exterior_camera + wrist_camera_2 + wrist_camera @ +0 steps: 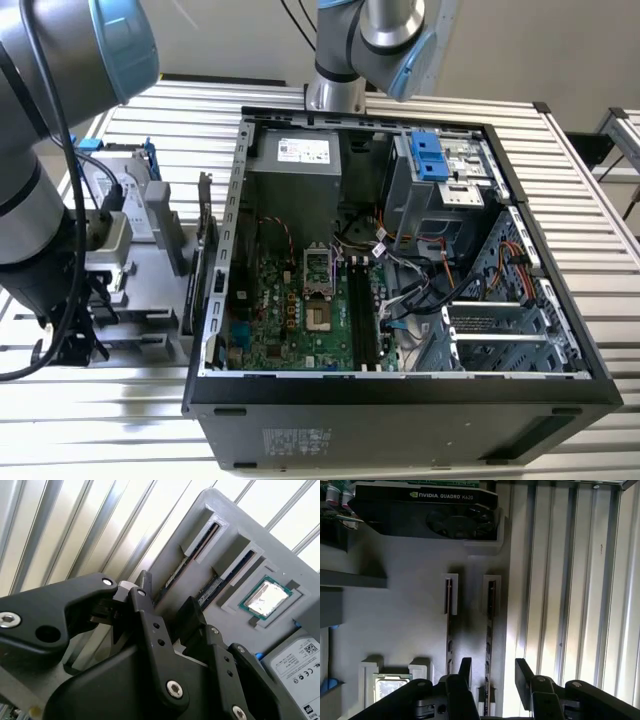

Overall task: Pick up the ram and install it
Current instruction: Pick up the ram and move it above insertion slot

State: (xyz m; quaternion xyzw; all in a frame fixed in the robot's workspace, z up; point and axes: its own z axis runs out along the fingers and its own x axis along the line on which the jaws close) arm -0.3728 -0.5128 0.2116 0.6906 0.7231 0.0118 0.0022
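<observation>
At the exterior view's left the robot arm (40, 200) reaches down over the grey parts tray (150, 290), which sits just beside the open computer case (400, 430). In both wrist views the gripper (493, 674) (166, 599) is partly open. Its fingers (522, 672) straddle the ram (490, 615) (192, 555), which stands on edge in the tray's outermost slot. A gap shows on each side, and nothing is held. A second ram stick (449, 625) fills the next slot inward, and the processor chip (390, 686) lies beyond it.
</observation>
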